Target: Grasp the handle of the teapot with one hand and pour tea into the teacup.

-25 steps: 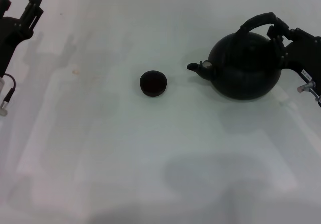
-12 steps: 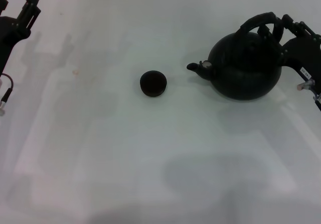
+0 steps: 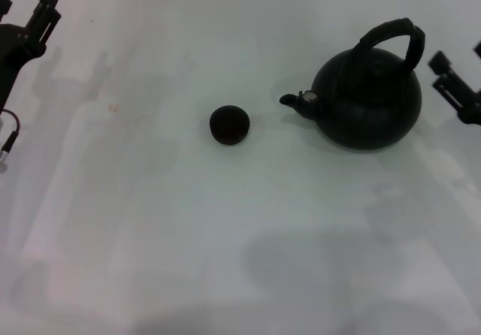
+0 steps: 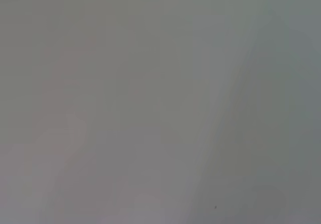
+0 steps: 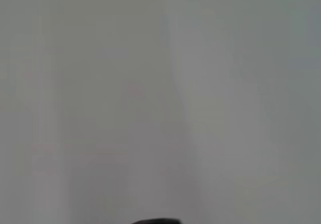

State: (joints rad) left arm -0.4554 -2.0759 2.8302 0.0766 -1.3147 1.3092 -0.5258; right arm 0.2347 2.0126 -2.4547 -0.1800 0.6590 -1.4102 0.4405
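In the head view the black teapot [image 3: 368, 98] stands upright on the white table at the right, its spout pointing left toward the teacup. Its arched black handle [image 3: 391, 31] stands free over the lid. The small black teacup [image 3: 229, 124] sits near the table's middle, well apart from the spout. Its inside is dark and no stream of tea shows. My right gripper [image 3: 460, 79] is at the right edge, just right of the teapot, open and touching nothing. My left gripper [image 3: 26, 8] is parked at the far left corner, open and empty.
The white table [image 3: 225, 237] spreads around both objects. A cable with a small plug [image 3: 7, 147] hangs from my left arm at the left edge. The left wrist view shows only pale surface; the right wrist view adds a dark sliver [image 5: 155, 220] at its edge.
My right gripper has let go of the handle and drawn back to the right, away from the teapot. The teapot, the teacup and my left arm have stayed put.
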